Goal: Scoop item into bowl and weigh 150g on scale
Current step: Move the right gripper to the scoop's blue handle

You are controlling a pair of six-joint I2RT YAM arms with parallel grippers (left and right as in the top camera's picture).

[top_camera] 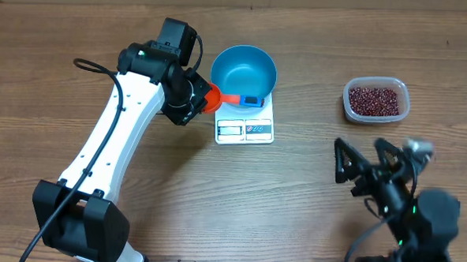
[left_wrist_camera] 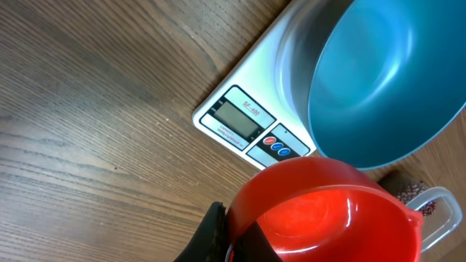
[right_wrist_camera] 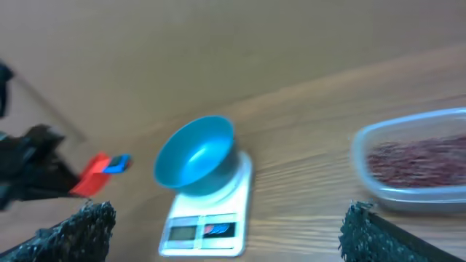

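Left gripper [top_camera: 194, 96] is clamped tight on the red scoop [top_camera: 216, 98], which is held just beside the blue bowl [top_camera: 244, 67]; the bowl stands on the white scale [top_camera: 245, 130], display side towards the robot; the beans [top_camera: 375, 98] lie in the clear tub [top_camera: 349, 107], well apart to the right; right gripper [top_camera: 360, 149] has its jaws spread wide, holds nothing, and is near the tub above the table [top_camera: 293, 213].

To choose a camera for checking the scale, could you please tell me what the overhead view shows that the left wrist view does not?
Only overhead: the open right gripper and the whole tub of beans. Only left wrist: the display and red and blue buttons on the scale, in close detail. Both: the blue bowl standing on that scale, with the red scoop close by.
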